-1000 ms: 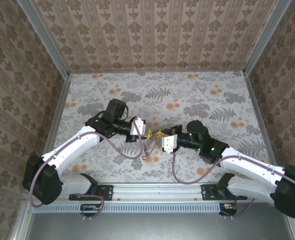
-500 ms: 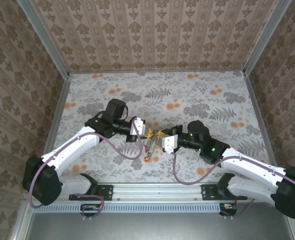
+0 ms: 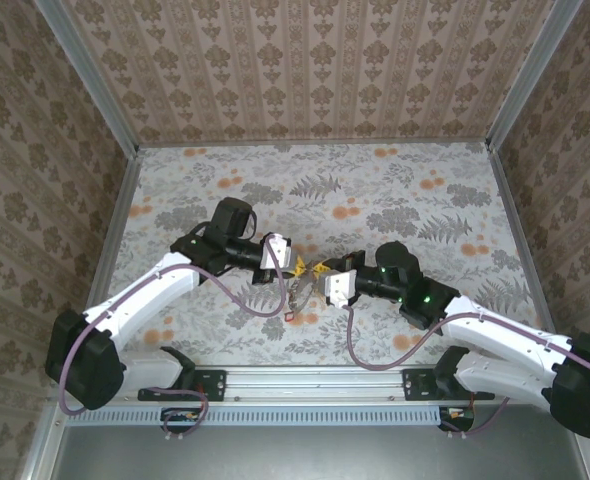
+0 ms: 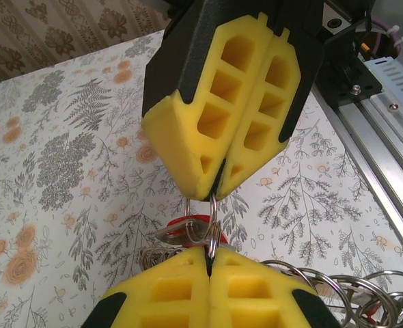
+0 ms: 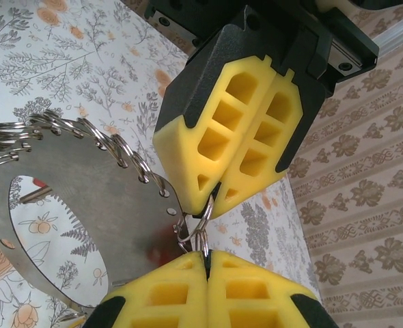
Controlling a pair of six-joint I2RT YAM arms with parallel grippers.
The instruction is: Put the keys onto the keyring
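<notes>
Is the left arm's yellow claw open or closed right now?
Closed: the left gripper's yellow fingers meet with no gap, pinching a small metal ring.

My left arm (image 3: 145, 290) and right arm (image 3: 495, 335) are white with black joints. A purple cable (image 3: 225, 290) loops along each. My jaws are yellow blocks with holes, black behind.
</notes>
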